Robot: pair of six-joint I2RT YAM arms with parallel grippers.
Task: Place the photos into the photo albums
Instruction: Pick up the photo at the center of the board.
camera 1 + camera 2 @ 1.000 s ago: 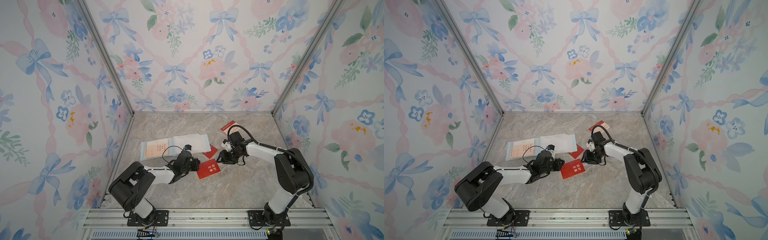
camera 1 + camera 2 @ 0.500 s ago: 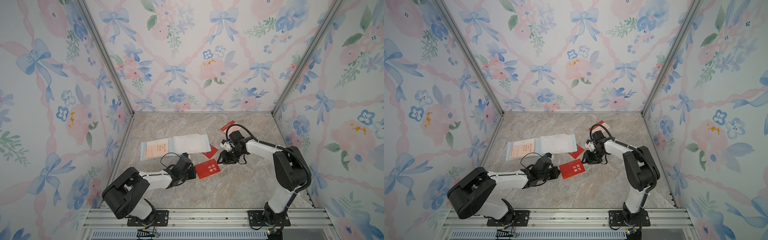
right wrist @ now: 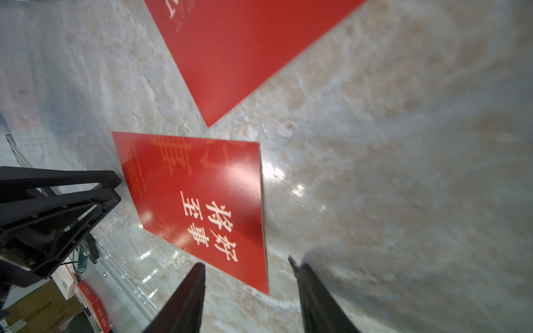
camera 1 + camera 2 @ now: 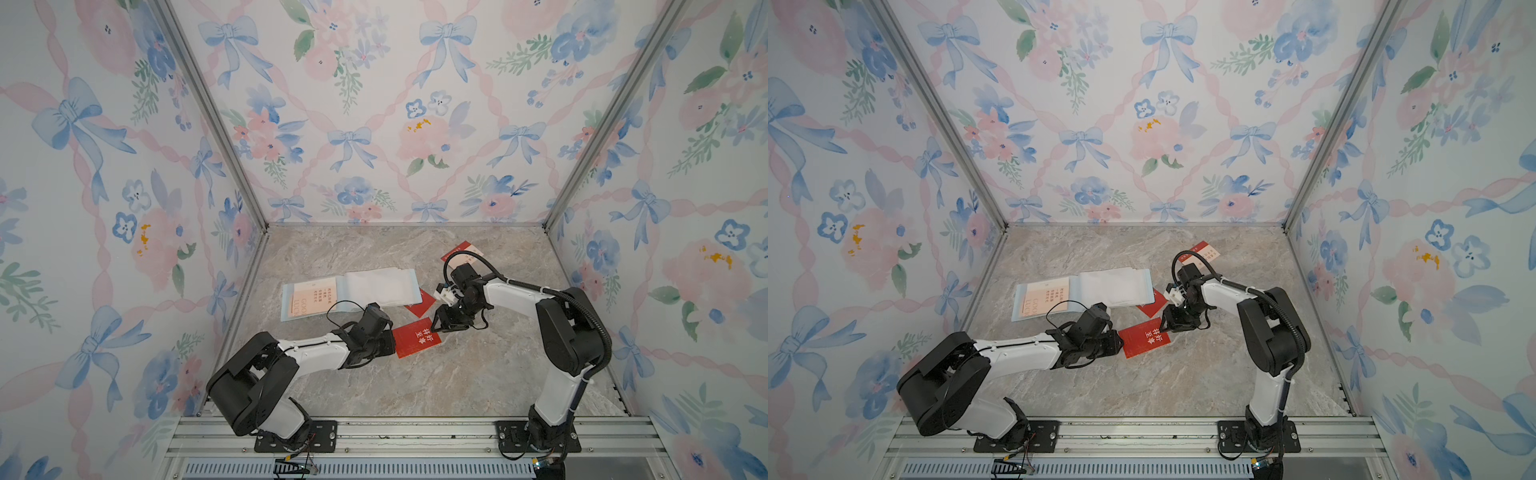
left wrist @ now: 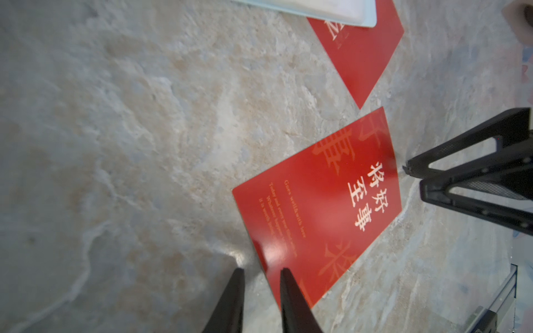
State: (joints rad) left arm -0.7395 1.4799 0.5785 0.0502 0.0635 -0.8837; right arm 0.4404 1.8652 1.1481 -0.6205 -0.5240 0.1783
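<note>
Where the near red card (image 4: 417,342) lies: flat on the table (image 4: 415,395), white characters facing up, between the left gripper (image 5: 261,272) and the right gripper (image 3: 245,263)
Left gripper: low over the table, jaws parted by a narrow gap, tips at the card's edge on its own side; whether a tip touches the card cannot be told
Right gripper: low at the card's opposite edge, jaws spread wider, pinching nothing
Album (image 4: 374,286): open and flat behind the left gripper, pale blue border showing, right page white
Cream card (image 4: 309,299): in the album's left page, red print reading GOOD LUCK
Second red card (image 4: 419,305): just behind the near one, apart from it, one end tucked under the album's right page
Further cards (image 4: 461,251): a red one and a pale one near the back of the table, partly hidden by the right arm's cable
</note>
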